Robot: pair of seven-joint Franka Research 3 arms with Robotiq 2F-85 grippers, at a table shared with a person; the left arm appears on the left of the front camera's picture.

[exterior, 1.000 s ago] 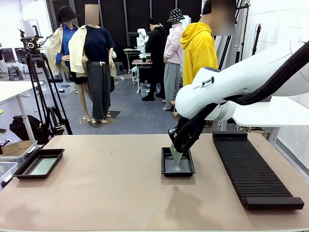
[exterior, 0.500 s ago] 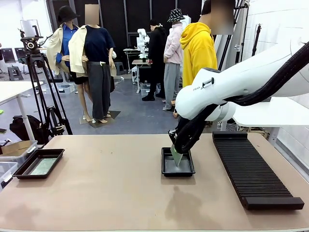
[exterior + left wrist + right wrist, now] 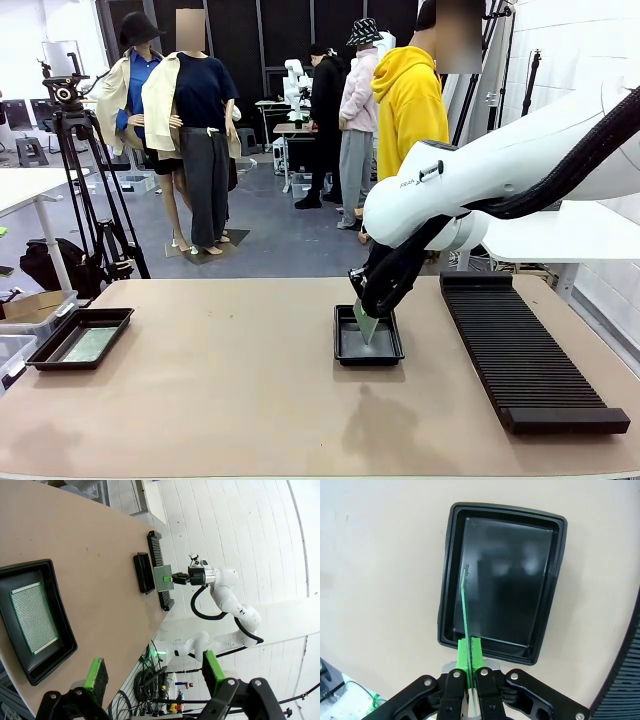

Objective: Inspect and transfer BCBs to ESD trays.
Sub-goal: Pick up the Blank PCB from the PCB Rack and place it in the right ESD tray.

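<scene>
My right gripper (image 3: 370, 300) (image 3: 469, 652) is shut on the top edge of a green BCB (image 3: 365, 323) that hangs upright, its lower end inside the middle ESD tray (image 3: 342, 352). In the right wrist view the BCB (image 3: 464, 607) shows edge-on, over the left side of the bare black tray (image 3: 547, 585). A second ESD tray (image 3: 112, 318) at the table's left edge holds another BCB (image 3: 90, 344) lying flat. My left gripper (image 3: 154, 670) hangs open, apart from that tray (image 3: 57, 647) and its board (image 3: 32, 617).
A long black ribbed rack (image 3: 525, 350) (image 3: 627, 670) lies to the right of the middle tray. Boxes (image 3: 30, 310) stand off the table's left edge. A person in a yellow hoodie (image 3: 410, 100) stands beyond the far edge. Bare tabletop (image 3: 220, 380) lies between the trays.
</scene>
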